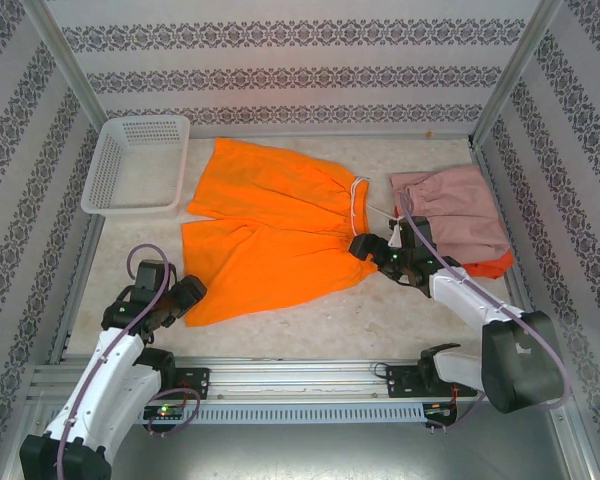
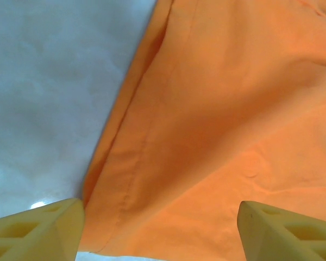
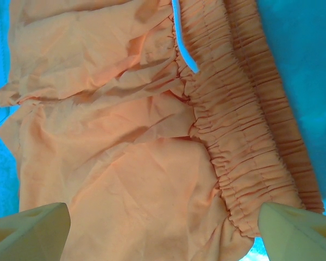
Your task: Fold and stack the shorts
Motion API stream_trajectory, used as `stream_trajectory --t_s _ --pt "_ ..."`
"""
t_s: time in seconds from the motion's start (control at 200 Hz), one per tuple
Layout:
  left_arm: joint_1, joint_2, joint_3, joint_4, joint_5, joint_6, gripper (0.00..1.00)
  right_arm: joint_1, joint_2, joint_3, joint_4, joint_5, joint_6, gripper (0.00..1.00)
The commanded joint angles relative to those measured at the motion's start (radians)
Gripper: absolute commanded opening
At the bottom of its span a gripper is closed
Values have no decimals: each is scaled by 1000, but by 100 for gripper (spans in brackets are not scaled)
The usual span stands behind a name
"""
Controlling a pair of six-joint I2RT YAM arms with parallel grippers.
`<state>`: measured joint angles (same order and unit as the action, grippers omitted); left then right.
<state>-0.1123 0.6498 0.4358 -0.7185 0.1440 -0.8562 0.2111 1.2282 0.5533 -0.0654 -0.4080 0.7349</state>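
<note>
Across the middle of the table (image 1: 310, 320), your yellow-orange shorts (image 1: 270, 230) lie spread flat, with the waistband toward the right and both legs toward the left. Your left hand (image 1: 185, 298) sits at the hem corner of the near leg. From its wrist camera you see its fingers (image 2: 43, 228) standing wide apart with the hem edge between them and nothing clamped. Your right hand (image 1: 365, 247) is at the near end of the gathered waistband (image 3: 250, 136), its fingers spread wide above the cloth and holding nothing. A white drawstring (image 3: 183, 41) lies on that waistband. Off to the right, the pink shorts (image 1: 455, 215) rest on top of the red-orange shorts (image 1: 495, 265), which peek out at the near edge. A white basket (image 1: 140, 165) stands at the far left corner.
</note>
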Motion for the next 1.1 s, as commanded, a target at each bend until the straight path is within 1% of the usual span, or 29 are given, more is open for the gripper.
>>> stream_trajectory --t_s 0.0,0.115,0.17,0.505,0.59,0.714,0.749,0.884,0.939,0.999,1.039,1.099 --pt "-19 21 -7 -70 -37 -56 71 -12 23 -13 32 1 -2 90" --pt "-49 53 -16 -74 -46 -87 70 -15 39 -13 41 -6 -2 90" --pt "-65 58 -18 -80 -55 -94 66 -17 43 -13 42 -8 -2 90" --pt "-145 91 -20 -172 -150 -140 60 -26 47 -15 39 -12 -3 90" --pt "-158 109 -37 -133 -135 -144 56 -27 52 -16 38 -9 -2 90" --pt "-171 154 -53 -50 -113 -153 54 -27 69 -15 35 -5 -1 90" --pt "-174 170 -50 -36 -115 -146 51 -28 75 -13 33 0 -2 89" --pt "-176 200 -27 -5 -121 -124 43 -27 103 -1 10 38 -23 87" --pt "-176 203 -23 12 -122 -117 36 -28 118 3 3 56 -28 85" --pt "-176 206 -24 32 -121 -111 31 -27 132 12 -16 84 -32 84" --pt "-176 210 -21 45 -118 -106 26 -27 135 14 -36 108 -34 84" --pt "-176 217 -17 57 -118 -101 21 -27 126 6 -47 140 -26 83"
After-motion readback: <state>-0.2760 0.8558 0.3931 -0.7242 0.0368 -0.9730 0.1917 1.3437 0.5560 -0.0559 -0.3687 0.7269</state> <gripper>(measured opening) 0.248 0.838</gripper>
